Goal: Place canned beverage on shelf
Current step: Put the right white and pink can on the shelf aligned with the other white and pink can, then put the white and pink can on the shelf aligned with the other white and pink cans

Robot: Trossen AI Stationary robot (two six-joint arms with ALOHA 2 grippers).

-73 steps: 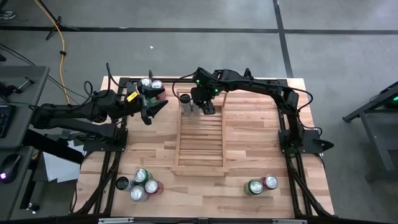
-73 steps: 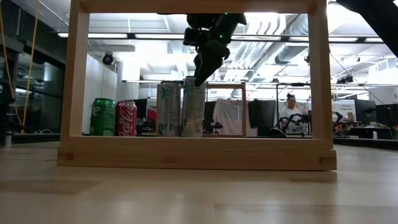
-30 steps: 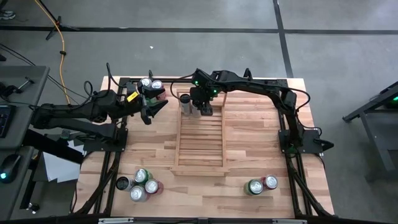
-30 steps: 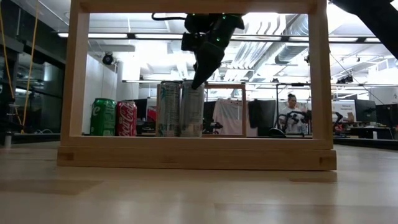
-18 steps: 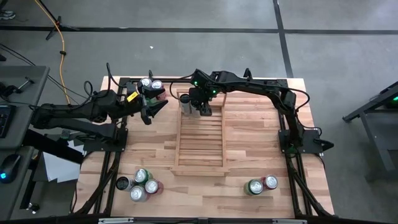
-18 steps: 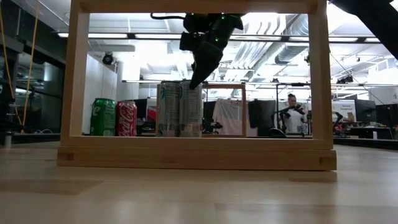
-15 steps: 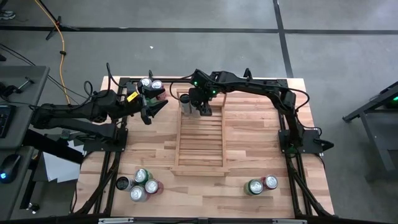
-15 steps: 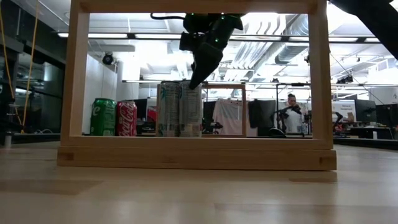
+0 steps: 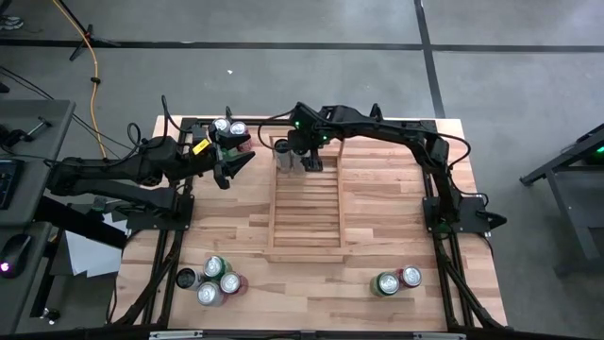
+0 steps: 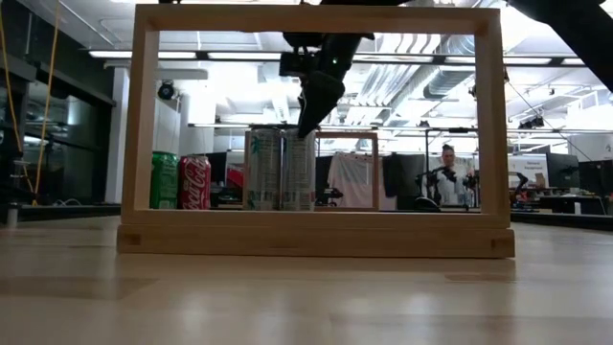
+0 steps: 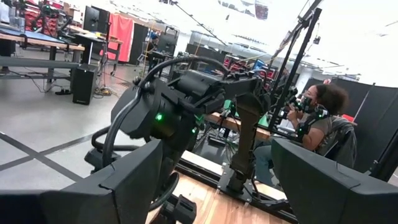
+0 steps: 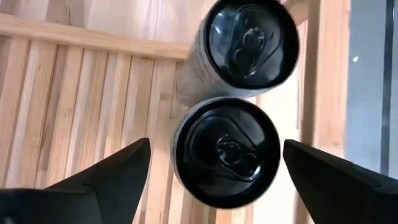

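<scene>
Cans, two tall silver ones (image 12: 227, 152), stand side by side at the far end of the light-wood slatted shelf (image 9: 304, 215); right gripper (image 9: 308, 162) hovers above, fingers spread, holding nothing. Left gripper (image 9: 236, 165) waits aside, fingers spread; more cans remain on the bench.

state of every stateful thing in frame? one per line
right gripper: open, above the nearer tall can
two tall cans: upright, side by side on the shelf
shelf: flat on table
left gripper: open, empty
red and green cans: upright, left and right of the shelf
</scene>
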